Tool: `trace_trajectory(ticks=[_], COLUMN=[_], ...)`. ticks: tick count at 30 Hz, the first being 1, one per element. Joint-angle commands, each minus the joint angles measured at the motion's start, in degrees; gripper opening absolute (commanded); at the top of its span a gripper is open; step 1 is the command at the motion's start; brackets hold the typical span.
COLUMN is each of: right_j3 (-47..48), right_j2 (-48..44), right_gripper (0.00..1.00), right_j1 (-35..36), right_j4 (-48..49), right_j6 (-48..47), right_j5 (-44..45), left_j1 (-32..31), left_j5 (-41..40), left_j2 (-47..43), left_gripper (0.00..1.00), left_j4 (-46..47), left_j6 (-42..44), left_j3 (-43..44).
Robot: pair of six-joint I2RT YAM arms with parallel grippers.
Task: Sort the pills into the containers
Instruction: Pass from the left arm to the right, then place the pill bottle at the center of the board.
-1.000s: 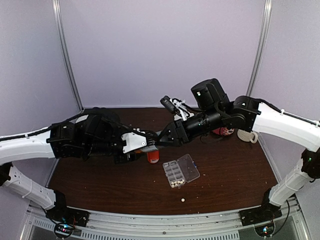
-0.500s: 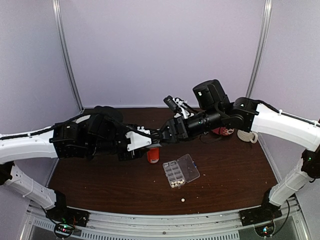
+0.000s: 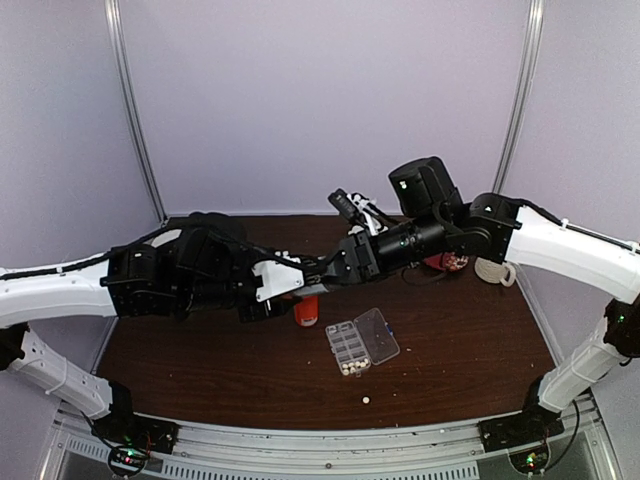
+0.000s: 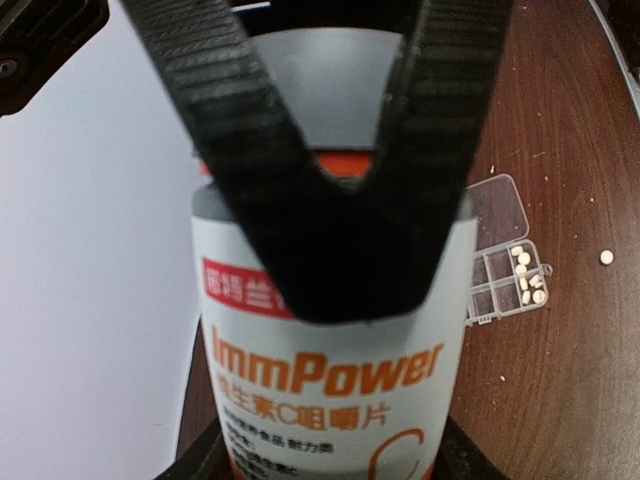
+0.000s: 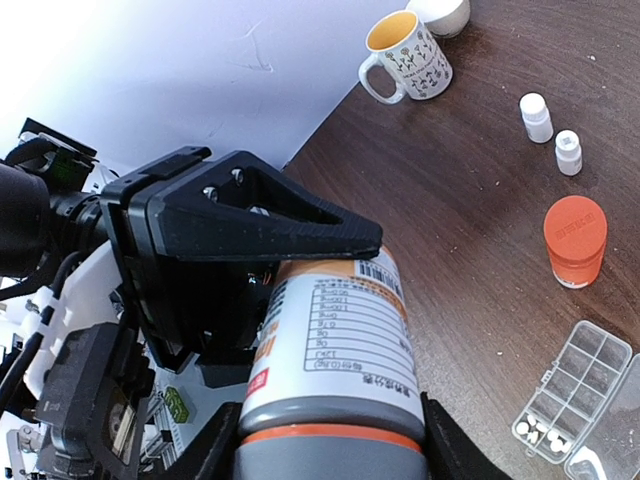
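A white-labelled bottle (image 4: 330,370) with a grey cap (image 5: 330,450) hangs in the air between both arms. My left gripper (image 4: 325,452) is shut on its body. My right gripper (image 5: 330,458) is shut on the cap, one finger on each side. In the top view the two grippers meet at the table's middle, left gripper (image 3: 297,281) and right gripper (image 3: 326,272). The clear organizer box (image 3: 360,342) lies open in front of them, below the bottle. A few pills (image 3: 351,367) sit in its near cells. One loose pill (image 3: 366,400) lies on the table nearer the front edge.
An orange-capped bottle (image 3: 306,312) stands just under the grippers. Two tiny white bottles (image 5: 536,117) and a yellow-lined mug (image 5: 408,50) stand further off. A cream cup (image 3: 493,272) and a red object (image 3: 447,262) sit at the back right, beside the right arm.
My right gripper closed a little more on the grey cap. Both arms drifted a little to the right with the bottle. The organizer and pills have not moved.
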Motion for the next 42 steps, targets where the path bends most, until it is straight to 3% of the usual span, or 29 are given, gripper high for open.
trace_trajectory(ticks=[1,8,12,16,23,30,34,40,42], right_j3=[0.6,0.7,2.5,1.2,4.4,7.9,9.2,9.6,9.7], right_j2=[-2.7,-3.6,0.3,1.5,11.4,18.6,20.1,16.8,15.0], right_gripper=[0.24,0.26,0.27,0.28,0.27,0.38,0.68,0.87,0.89], right_j1=[-3.9,-10.3,-14.2,-17.3,-20.3,-22.0,-22.2,-22.1,-21.3], right_j4=[-7.8,-24.0,-34.5,-36.2,-42.3,-43.0,-43.1,-42.1,-42.1], right_j6=[-4.1,-14.4,-18.8,-20.8,-24.1,-25.5,-25.2,-24.1,-23.8], right_j5=[5.6,19.4,25.7,28.9,31.0,30.9,32.5,32.8,35.3], left_j1=[0.1,1.7,2.3,3.2,3.3,3.2,3.3,3.2,3.2], left_j5=[2.5,2.0,2.7,0.5,-1.2,1.5,1.4,0.6,0.1], left_j2=[-3.8,-4.3,-5.9,-7.9,-9.7,-10.6,-9.5,-7.6,-6.8], left_gripper=[0.50,0.96,0.98,0.97,0.98,0.98,0.98,0.98,0.98], left_j4=[8.6,6.1,8.3,8.5,4.1,4.1,3.3,3.0,2.5], left_j6=[-4.0,-9.5,-13.3,-18.0,-25.0,-26.9,-27.0,-27.0,-27.0], left_j3=[-1.7,-2.7,-4.4,-5.1,-4.6,-6.9,-6.3,-5.7,-4.9])
